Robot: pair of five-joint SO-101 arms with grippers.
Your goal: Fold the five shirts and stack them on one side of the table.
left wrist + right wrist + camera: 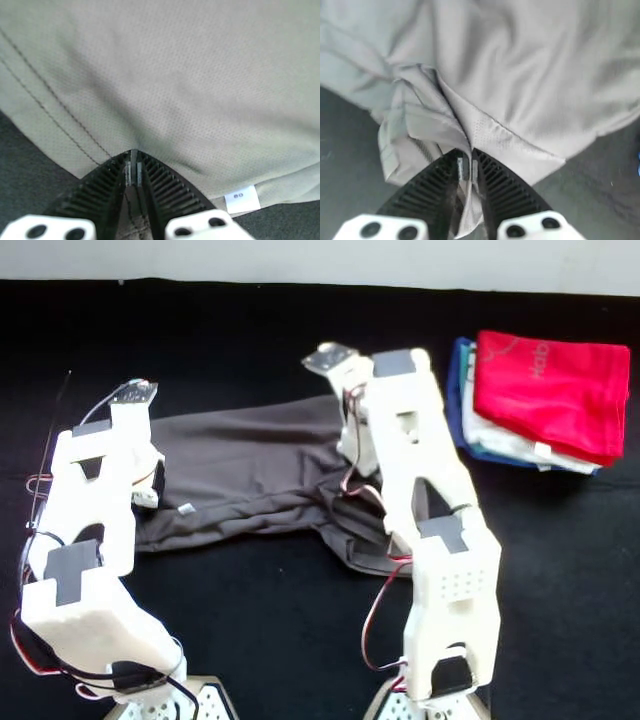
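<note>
The grey shirt (pixel 250 470) is lying half spread on the black table (pixel 270 625) between the arms — the left gripper (pixel 134 157) is pinching its hem near a white tag (pixel 241 197), the right gripper (pixel 465 157) is clamping a bunched fold — and the folded stack (pixel 545 400) is sitting well apart at the right.

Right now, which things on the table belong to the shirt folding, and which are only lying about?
For the job:
- grey shirt, spread out, bunched at one end
- stack of folded shirts, red on top
- left jaws and right jaws, both shut on the grey shirt

Not part of it:
- black table cover
- red wires on an arm
</note>
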